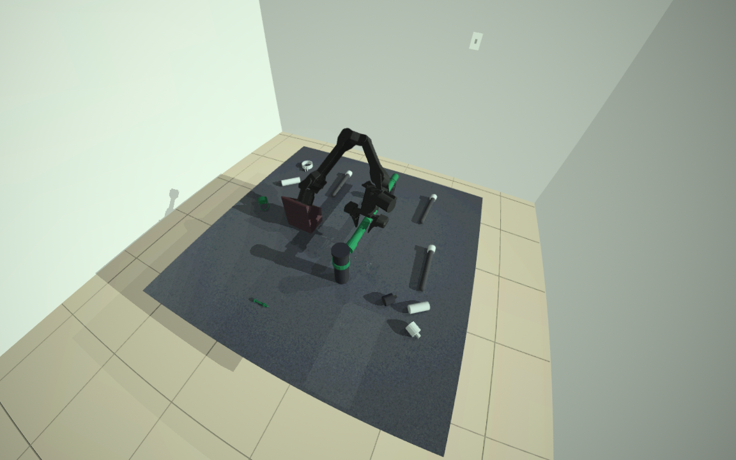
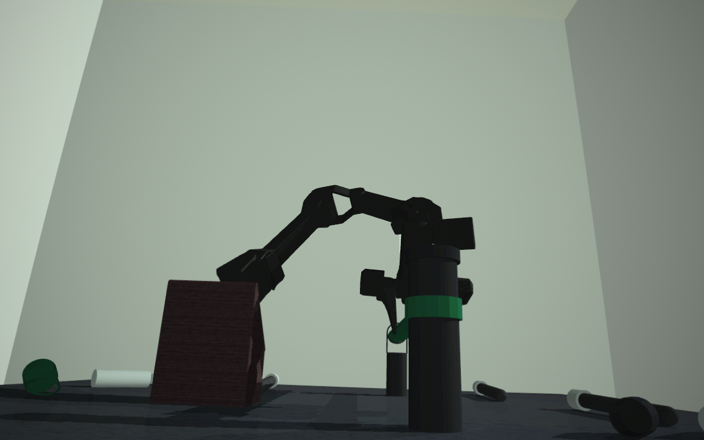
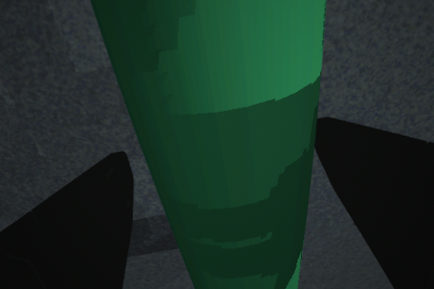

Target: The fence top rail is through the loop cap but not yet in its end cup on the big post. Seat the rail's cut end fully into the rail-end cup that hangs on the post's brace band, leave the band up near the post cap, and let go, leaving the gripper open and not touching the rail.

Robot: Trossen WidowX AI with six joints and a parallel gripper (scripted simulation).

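The green rail [image 1: 359, 234] [image 2: 398, 334] [image 3: 226, 54] slopes from the back to the big black post [image 1: 340, 276] [image 2: 434, 371]. The loop cap [image 2: 387, 343] on the small far post [image 2: 396, 374] surrounds it. The green brace band [image 1: 340, 266] [image 2: 434, 308] sits on the upper post, somewhat below the post cap [image 1: 340, 250]. The rail's near end meets the post's back side; the end cup cannot be told apart, so seating depth is hidden. My gripper [image 1: 366, 223] [image 3: 223, 148] is open astride the rail. A gap shows at the left finger; the right fingertip looks very close, contact unclear.
A dark red block [image 1: 301, 214] [image 2: 204, 344] stands by the arm's base. A green fitting [image 1: 262, 200] [image 2: 40, 376] lies at left. White-tipped dark rods [image 1: 427, 268] [image 1: 427, 209] lie right of the rail. A white cylinder [image 1: 418, 307] and black fitting [image 1: 388, 299] lie at front right.
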